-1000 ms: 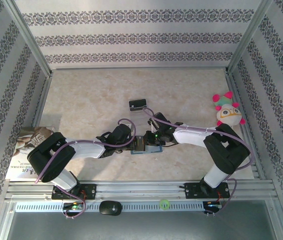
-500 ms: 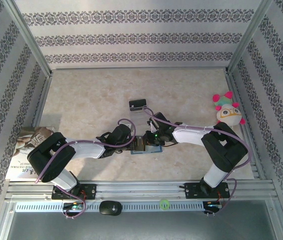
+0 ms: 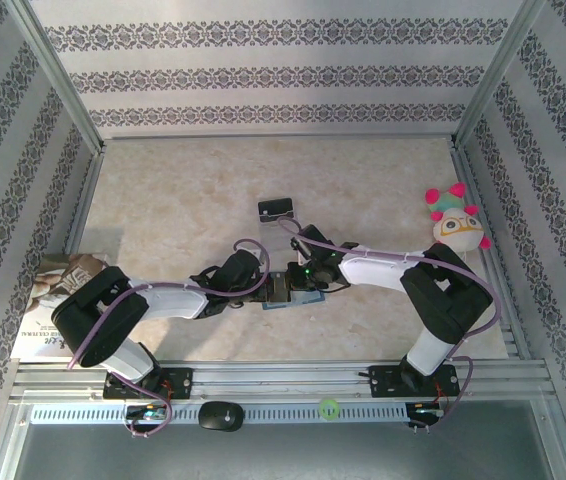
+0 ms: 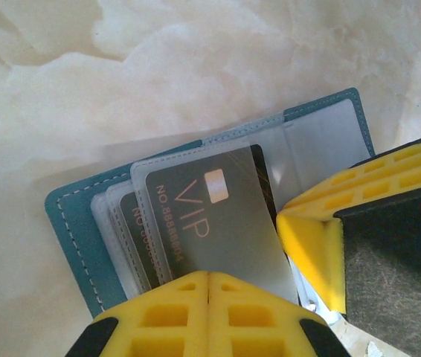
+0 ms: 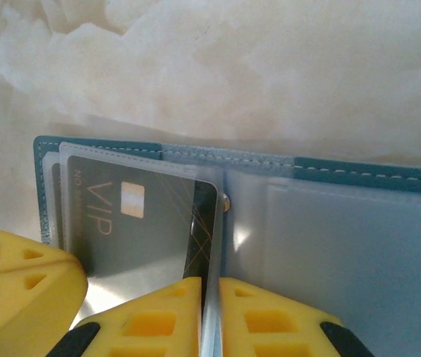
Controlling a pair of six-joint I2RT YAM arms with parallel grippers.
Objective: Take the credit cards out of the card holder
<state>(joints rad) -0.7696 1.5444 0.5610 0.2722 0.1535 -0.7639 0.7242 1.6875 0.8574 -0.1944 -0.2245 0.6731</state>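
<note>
Rightward in the top view, the right arm's wrist has swung a little left and away from the bases, and the left arm has barely shifted.

One card holder (image 4: 69, 223) lies open on the marbled table (image 3: 183, 200) between the two arms, teal outside and grey-blue inside. Both grippers meet over it. Two cards can be counted in its layered clear sleeves. The VIP card (image 4: 195, 216) on top is dark and carries a gold chip, the word "VIP" and a line starting "NO" followed by digits too small to be sure of. A second dark card (image 4: 137, 238) behind it shows part of the same "NO" line.

The left gripper (image 4: 208, 277) is fully closed, yellow fingertips pressed together over the near edge of the VIP card, with nothing visible between them. The right gripper (image 5: 210, 286) is slightly open, with its fingertips on either side of the edge of the VIP card's sleeve. I cannot tell whether the sleeve is caught.

Elsewhere there are one small black-and-clear stand (image 3: 275, 208), one plush toy (image 3: 455, 225) by the right wall and one magazine (image 3: 55, 300) at the left, its print unreadable.
</note>
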